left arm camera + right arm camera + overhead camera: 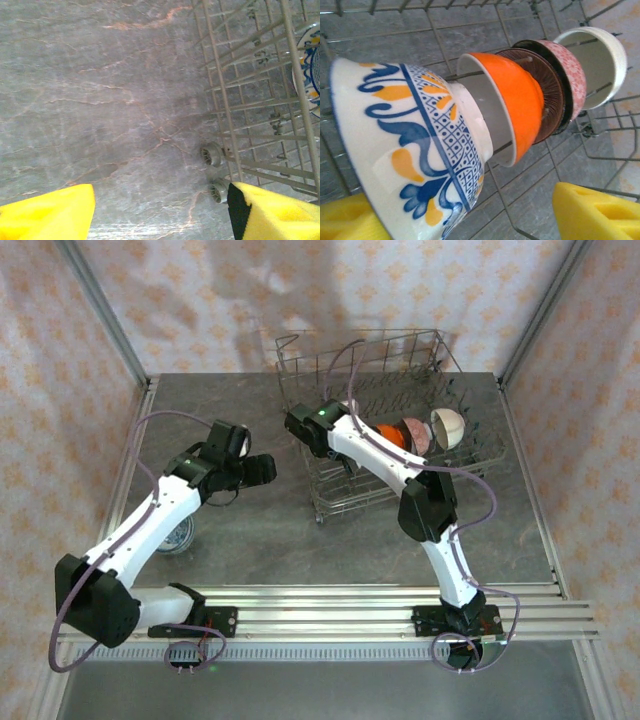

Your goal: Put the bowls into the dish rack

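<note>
Standing at the near edge and reporting outward: the table [300,540] carries one loose bowl [178,537], bluish-patterned and partly under the left arm, at about 7 o'clock from the left gripper [258,468]; that gripper hangs over bare stone, its yellow fingers spread wide with nothing between them; the loose bowl lies well apart from it, while the dish rack [330,495] sits near it at 3 o'clock.

Further in, the right gripper [465,205] is inside the rack, fingers wide apart and clamping nothing; the blue-and-yellow bowl [410,145] stands on edge directly ahead of it, closest to the finger at 8 o'clock; whether that finger touches the bowl cannot be told.

Beyond, on a line toward 2 o'clock, stand the orange bowl [520,100], the brown bowl [551,95], the pink bowl [570,75] and the white bowl [592,65], all on edge among the tines and closely nested.

Finding: five bowls racked; at least one left on the table; task judged well advanced but incomplete; the left gripper appears better placed for the loose bowl.
</note>
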